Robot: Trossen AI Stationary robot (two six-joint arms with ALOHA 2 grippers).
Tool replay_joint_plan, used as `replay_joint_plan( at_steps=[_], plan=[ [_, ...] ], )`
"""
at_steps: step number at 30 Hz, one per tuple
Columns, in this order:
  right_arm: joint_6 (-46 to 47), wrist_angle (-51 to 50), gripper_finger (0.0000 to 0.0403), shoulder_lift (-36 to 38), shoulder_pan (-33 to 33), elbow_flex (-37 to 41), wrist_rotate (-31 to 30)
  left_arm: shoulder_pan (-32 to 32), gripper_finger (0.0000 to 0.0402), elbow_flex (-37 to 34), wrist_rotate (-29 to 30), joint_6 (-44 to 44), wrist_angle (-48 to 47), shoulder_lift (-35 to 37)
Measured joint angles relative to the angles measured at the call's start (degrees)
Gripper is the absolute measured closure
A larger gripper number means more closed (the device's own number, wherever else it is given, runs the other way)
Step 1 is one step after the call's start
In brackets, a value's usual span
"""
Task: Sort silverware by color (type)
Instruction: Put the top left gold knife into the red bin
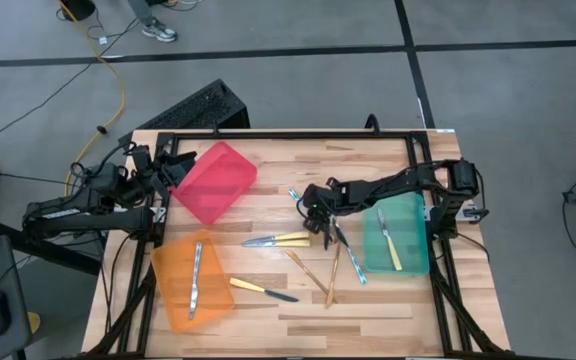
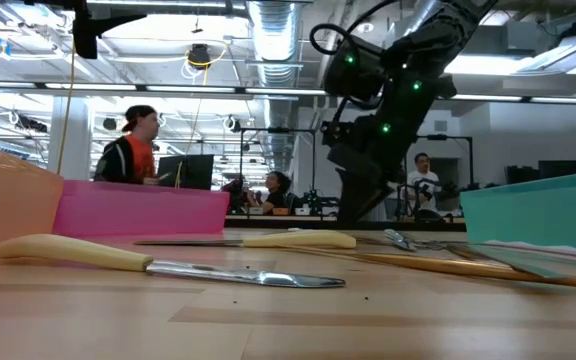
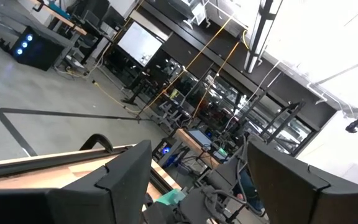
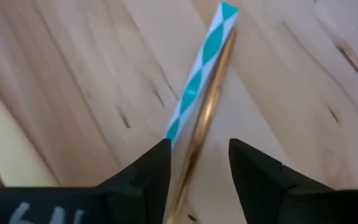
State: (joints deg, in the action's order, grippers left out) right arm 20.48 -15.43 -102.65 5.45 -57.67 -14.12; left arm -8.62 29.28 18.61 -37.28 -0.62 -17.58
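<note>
Silverware lies scattered mid-table. In the right wrist view a slim gold piece [image 4: 213, 87] lies alongside a teal-and-white patterned piece [image 4: 202, 65]. My right gripper [image 4: 199, 155], seen mid-table from above [image 1: 318, 218], is open and slants down over them. One finger stands on each side of the gold piece, with a gap showing. Three yellow-handled knives [image 1: 278, 240] [image 1: 263, 290] and two more gold pieces [image 1: 308, 270] [image 1: 333, 275] lie flat on the wood. My left gripper [image 3: 197, 180] is open and waits at the table's left edge [image 1: 168, 170], pointing out into the room.
A red bin [image 1: 213, 182] stands tilted at the far left. An orange bin [image 1: 173, 300] at the near left holds a silvery piece [image 1: 196, 280]. A green bin [image 1: 413, 255] at the right holds a yellow-handled knife [image 1: 390, 240]. People show in the room beyond the table.
</note>
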Motion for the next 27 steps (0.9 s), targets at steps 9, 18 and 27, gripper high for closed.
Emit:
replay_joint_plan(
  at_steps=[9,18,27],
  plan=[
    [0.1,0.1,0.022,0.1,0.2,2.2,-0.9,0.0,0.0155,0.0,0.0,0.0,0.0,0.0],
    [1.9,5.7,0.022,0.1,0.2,5.5,-0.8,0.0,0.0155,0.0,0.2,0.0,0.0,0.0],
    [3.5,5.1,0.0258,0.1,0.3,5.8,-0.9,0.0,0.0155,0.0,0.5,0.0,0.0,0.0]
  ],
)
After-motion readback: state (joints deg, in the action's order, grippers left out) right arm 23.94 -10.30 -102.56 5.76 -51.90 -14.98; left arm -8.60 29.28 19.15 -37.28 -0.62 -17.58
